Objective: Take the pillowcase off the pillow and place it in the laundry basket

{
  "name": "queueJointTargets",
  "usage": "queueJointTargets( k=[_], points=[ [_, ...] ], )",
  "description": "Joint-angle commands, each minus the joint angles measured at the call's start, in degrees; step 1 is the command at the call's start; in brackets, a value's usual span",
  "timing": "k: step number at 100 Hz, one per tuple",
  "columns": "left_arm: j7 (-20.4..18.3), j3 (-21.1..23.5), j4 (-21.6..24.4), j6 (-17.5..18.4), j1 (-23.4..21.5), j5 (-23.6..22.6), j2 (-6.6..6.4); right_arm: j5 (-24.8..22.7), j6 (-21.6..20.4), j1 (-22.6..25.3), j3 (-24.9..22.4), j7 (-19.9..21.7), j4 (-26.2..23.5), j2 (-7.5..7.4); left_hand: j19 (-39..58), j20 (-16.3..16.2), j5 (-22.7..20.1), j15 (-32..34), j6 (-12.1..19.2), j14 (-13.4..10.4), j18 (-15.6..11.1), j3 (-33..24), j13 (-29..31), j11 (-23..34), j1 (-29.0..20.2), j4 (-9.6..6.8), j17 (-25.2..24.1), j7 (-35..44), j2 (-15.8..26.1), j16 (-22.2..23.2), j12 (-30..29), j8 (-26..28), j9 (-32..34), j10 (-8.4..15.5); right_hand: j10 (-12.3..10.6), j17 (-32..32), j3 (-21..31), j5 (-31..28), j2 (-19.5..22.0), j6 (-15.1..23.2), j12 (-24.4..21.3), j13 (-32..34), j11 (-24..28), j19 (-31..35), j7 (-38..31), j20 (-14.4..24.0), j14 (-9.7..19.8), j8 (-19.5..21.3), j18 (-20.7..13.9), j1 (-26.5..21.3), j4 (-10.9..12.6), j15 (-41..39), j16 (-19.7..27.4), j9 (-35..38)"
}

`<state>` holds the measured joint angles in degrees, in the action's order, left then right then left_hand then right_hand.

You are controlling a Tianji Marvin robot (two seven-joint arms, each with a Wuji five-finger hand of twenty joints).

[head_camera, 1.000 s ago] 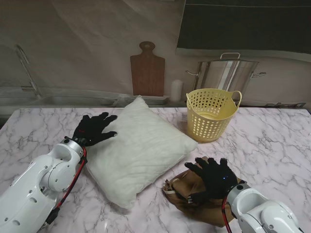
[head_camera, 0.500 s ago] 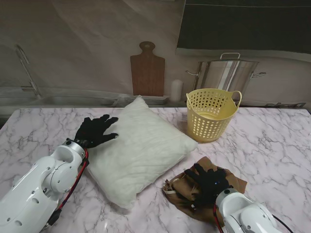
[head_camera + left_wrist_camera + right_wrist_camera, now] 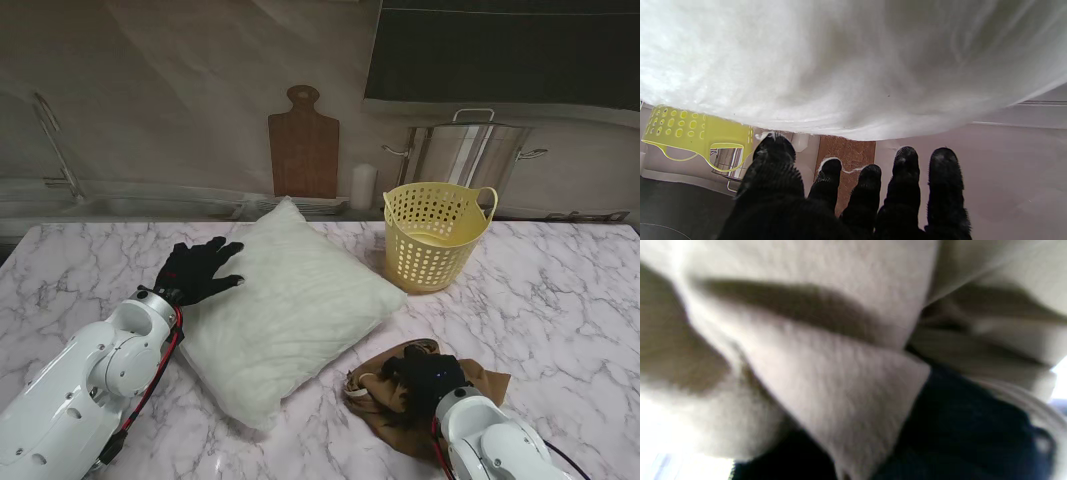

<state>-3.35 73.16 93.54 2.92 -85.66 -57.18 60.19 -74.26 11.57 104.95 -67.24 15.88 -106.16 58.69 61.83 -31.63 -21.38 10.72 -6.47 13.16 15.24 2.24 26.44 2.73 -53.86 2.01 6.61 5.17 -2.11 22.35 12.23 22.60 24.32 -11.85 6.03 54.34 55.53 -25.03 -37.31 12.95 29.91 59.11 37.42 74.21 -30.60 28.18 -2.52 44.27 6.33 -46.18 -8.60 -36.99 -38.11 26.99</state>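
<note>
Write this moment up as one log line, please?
pillowcase: off, bunched on table | right hand: closed on it | left hand: open by pillow | basket: no pillowcase inside

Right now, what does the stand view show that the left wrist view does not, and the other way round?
Only the stand view shows the brown pillowcase bunched on the marble table, the right hand closed into its folds, the steel pot and the whole pillow outline.

Only the left wrist view shows the pillow's fuzzy fabric close up, and the gap between it and the fingertips.

Both show the white pillow, the left hand with spread fingers at the pillow's edge, the yellow laundry basket, and the wooden cutting board.
</note>
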Motion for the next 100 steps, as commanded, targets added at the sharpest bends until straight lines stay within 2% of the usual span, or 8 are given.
queueJointTargets(
  k=[1,3,10,12,18,28,69,100],
  points=[
    [-0.9,-0.3,-0.2,-0.2,0.1,0.2,0.2,1.3,0.9,-0.6,0.6,-0.3,1.2,0.25,-26.9,-0.9,-0.3,-0.1,-0.6,0.8,1.9,-0.3,-0.3,-0.7,-1.3,-1.02,-1.0,-0.2,3.4,0.2,0.3,-1.2,-1.2,-0.4,-1.6,3.9,5.8,-6.5,-1.2,1.9,2.5,6.1,3.9,4.2,-5.5,2.0,2.9,1.3,-8.4,-4.4,-1.6,-6.3,-1.8,5.3],
    [-0.9,-0.3,-0.2,-0.2,0.1,0.2,0.19,1.7,1.0,-0.8,0.6,-0.5,1.4,0.26,-26.9,-0.9,-0.3,-0.1,-0.6,0.8,1.9,-0.3,-0.3,-0.7,-1.3,-1.01,-0.9,-0.2,3.4,0.2,0.3,-1.2,-1.2,-0.4,-1.8,5.0,6.5,-10.6,-0.4,1.1,6.2,7.2,3.3,4.9,-8.0,2.6,3.6,0.8,-9.5,-4.4,-1.7,-7.6,-1.1,9.9],
    [-1.0,-0.3,-0.2,-0.1,0.1,0.2,0.18,3.8,1.6,-1.1,0.9,-1.6,2.1,0.36,-26.9,-0.9,-0.3,-0.1,-0.7,0.9,1.8,-0.3,-0.2,-0.6,-1.4,-1.01,-0.9,-0.2,3.3,0.2,0.3,-1.2,-1.2,-0.4,-2.1,6.4,6.4,-16.8,-1.5,0.1,9.6,8.7,2.2,5.8,-11.2,3.1,3.7,-0.1,-10.1,-6.2,-3.5,-8.5,-1.4,15.6],
    [-1.0,-0.3,-0.2,-0.1,0.1,0.2,0.18,4.1,1.5,-1.1,0.8,-1.8,2.1,0.37,-26.9,-0.9,-0.3,-0.1,-0.7,0.9,1.8,-0.3,-0.3,-0.7,-1.4,-1.01,-0.9,-0.2,3.4,0.2,0.3,-1.2,-1.2,-0.4,-2.4,6.6,6.2,-19.0,-1.9,0.0,11.3,9.0,1.3,6.0,-13.5,3.2,3.8,-2.1,-10.2,-6.9,-4.1,-8.5,-1.7,18.4],
    [-1.0,-0.3,-0.2,-0.1,0.1,0.2,0.19,5.3,1.7,-1.1,0.7,-3.2,2.4,0.51,-26.9,-0.9,-0.4,-0.1,-0.6,0.9,1.8,-0.3,-0.2,-0.6,-1.5,-1.01,-0.9,-0.2,3.4,0.2,0.3,-1.2,-1.1,-0.4,-3.1,7.3,6.6,-25.3,-1.6,-0.8,13.5,9.8,1.8,6.6,-18.5,3.5,4.1,-5.2,-10.4,-8.0,-4.8,-8.7,-2.8,23.5],
    [-0.8,-0.2,-0.3,0.0,0.1,0.3,0.21,6.7,1.4,-0.7,0.0,-5.9,2.3,0.83,-26.8,-1.0,-0.4,0.0,-0.6,0.9,1.7,-0.3,-0.1,-0.6,-1.5,-1.0,-0.8,-0.1,3.4,0.2,0.3,-1.2,-1.1,-0.4,-3.4,8.2,8.0,-29.9,-1.6,-1.3,14.8,11.4,3.7,8.2,-21.1,4.2,4.6,-4.2,-10.6,-8.7,-5.1,-10.1,-3.8,26.7],
    [-0.5,-0.3,-0.6,0.3,0.3,0.5,0.25,4.5,-2.6,0.5,-7.7,-14.7,-4.6,2.13,-26.6,-1.0,-0.6,0.1,-0.6,0.9,1.6,-0.3,-0.2,-0.6,-1.5,-1.0,-0.8,0.0,3.4,0.3,0.3,-1.2,-1.0,-0.4,-3.0,9.2,10.2,-32.3,-1.5,-1.5,16.4,13.2,5.6,11.5,-22.5,5.1,5.5,0.0,-11.6,-8.9,-5.8,-12.1,-4.8,28.5],
    [-0.8,-0.8,-0.8,0.5,0.7,1.0,0.23,3.8,-4.1,-5.7,-12.8,-16.7,-7.7,2.73,-26.5,-0.9,-0.6,0.1,-0.5,0.9,1.5,-0.3,-0.2,-0.6,-1.3,-1.01,-0.7,0.0,3.4,0.3,0.3,-1.2,-1.0,-0.4,-3.2,9.3,10.5,-32.7,-1.4,-1.3,16.7,13.5,5.6,11.9,-22.4,5.0,5.6,1.0,-11.5,-8.8,-5.9,-12.2,-4.7,28.6]
  ],
)
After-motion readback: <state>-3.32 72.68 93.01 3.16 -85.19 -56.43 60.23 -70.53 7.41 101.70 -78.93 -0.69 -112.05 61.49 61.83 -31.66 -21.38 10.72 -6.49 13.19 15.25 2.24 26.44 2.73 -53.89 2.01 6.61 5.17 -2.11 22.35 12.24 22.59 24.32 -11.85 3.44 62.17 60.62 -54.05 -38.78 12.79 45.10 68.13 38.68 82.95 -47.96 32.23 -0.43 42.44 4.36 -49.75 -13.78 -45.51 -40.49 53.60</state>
